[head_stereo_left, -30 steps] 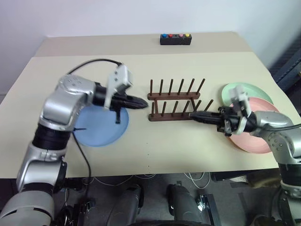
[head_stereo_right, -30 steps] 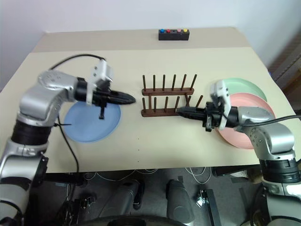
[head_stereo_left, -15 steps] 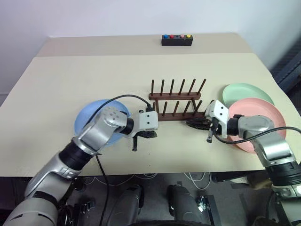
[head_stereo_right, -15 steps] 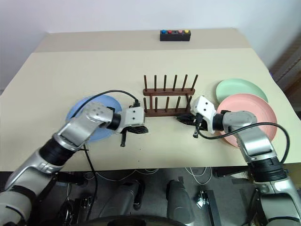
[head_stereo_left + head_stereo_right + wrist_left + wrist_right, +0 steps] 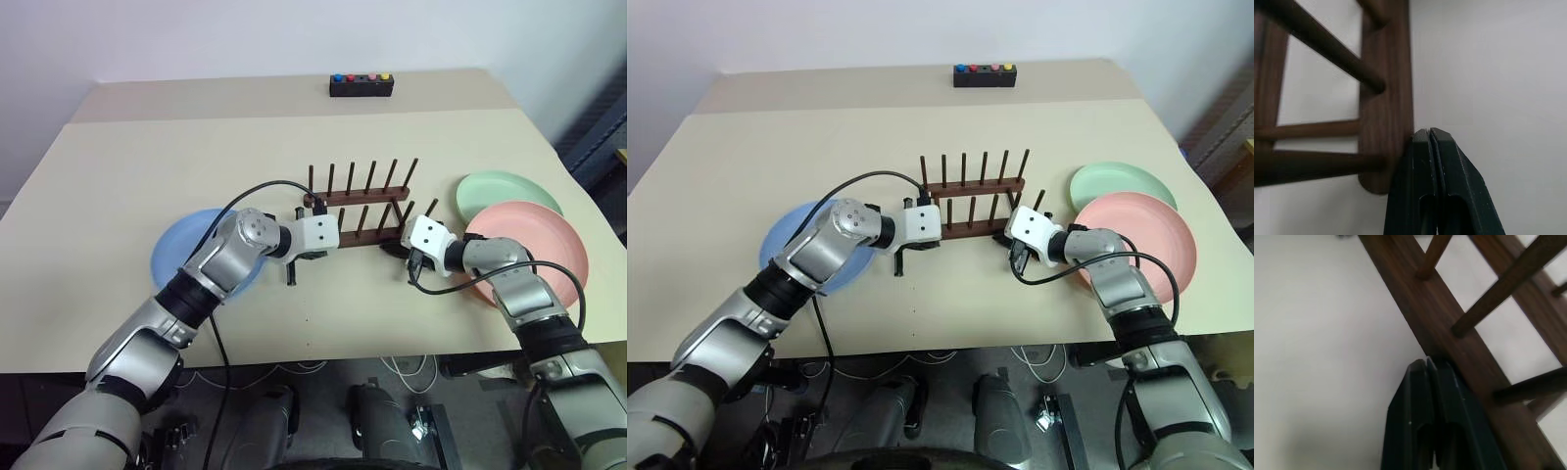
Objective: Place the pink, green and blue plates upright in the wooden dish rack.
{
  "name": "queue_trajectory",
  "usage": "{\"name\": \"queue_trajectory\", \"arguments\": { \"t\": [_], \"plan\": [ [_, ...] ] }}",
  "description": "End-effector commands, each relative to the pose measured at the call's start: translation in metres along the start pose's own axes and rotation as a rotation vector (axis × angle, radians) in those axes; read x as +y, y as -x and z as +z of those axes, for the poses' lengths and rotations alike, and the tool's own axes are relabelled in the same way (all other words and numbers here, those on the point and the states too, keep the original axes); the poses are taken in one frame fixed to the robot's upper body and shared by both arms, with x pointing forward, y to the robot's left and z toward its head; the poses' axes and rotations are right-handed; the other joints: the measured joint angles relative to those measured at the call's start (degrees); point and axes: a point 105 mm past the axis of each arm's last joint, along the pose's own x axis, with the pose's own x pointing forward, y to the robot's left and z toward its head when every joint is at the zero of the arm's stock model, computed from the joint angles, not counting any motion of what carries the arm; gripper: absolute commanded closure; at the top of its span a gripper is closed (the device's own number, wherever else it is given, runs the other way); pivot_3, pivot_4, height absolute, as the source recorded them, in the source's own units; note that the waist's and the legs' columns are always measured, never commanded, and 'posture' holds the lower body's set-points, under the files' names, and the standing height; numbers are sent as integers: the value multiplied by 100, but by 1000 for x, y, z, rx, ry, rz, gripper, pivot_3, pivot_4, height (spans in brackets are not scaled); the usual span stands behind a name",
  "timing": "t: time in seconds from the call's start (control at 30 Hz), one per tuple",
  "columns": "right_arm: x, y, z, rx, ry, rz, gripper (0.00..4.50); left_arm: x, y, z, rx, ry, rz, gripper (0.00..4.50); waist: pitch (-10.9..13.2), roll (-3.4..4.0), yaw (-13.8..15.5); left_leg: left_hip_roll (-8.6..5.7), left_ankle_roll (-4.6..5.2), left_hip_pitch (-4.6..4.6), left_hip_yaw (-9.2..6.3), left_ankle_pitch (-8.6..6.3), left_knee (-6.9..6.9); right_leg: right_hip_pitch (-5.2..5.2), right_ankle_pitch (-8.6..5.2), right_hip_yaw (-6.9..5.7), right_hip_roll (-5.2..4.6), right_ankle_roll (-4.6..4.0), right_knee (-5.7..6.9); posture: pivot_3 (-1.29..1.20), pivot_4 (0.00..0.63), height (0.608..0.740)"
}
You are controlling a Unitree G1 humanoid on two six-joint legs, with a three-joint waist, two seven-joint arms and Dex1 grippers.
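Both pairs of jaws are pinched tight on nothing: the left gripper (image 5: pixel 1429 134) and right gripper (image 5: pixel 1425 363) have dropped from mid-air to the near rail of the wooden dish rack (image 5: pixel 355 211), apparently nudging it; the blue plate (image 5: pixel 176 264), pink plate (image 5: pixel 534 250) and green plate (image 5: pixel 505 191) lie flat either side.

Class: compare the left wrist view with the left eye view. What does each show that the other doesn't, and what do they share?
The left wrist view alone shows the shut left gripper tip pressed against the end of a rack rail.

The left eye view alone shows the blue plate, green plate, pink plate, button box and right gripper at the rack's other end.

Both show rack, left gripper and table.
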Motion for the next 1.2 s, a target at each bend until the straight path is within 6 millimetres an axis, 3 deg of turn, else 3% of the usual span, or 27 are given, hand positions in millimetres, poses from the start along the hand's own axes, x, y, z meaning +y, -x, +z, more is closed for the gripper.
{"name": "queue_trajectory", "arguments": {
  "t": [0.03,0.27,0.6,0.9,1.2],
  "plan": [
    [-16,-7,7,-22,48,-70,4467,21,1,-17,62,17,97,4500,0,0,-2,0,-1,0,0,1,-1,-1,0,0,1,0,0,0,150,740],
    [-28,-19,13,-24,116,-100,4467,45,0,-25,80,20,182,4500,0,1,-14,-1,-2,0,0,1,0,-3,1,2,2,1,2,0,150,740],
    [-56,-26,11,43,212,-177,4467,60,3,-35,98,20,215,4500,0,1,-32,-1,-12,-1,1,7,-6,-10,2,3,3,1,5,0,150,740],
    [-59,-31,10,64,261,-191,4467,64,3,-35,97,4,224,4500,-1,1,-140,-1,-11,-1,-1,7,-7,-11,2,3,5,1,9,0,150,740],
    [-59,-25,29,-61,176,-159,4467,67,11,-37,79,29,231,4500,0,2,-156,-1,-10,-4,-3,7,-8,-16,2,3,6,2,11,0,150,740]
  ]
}}
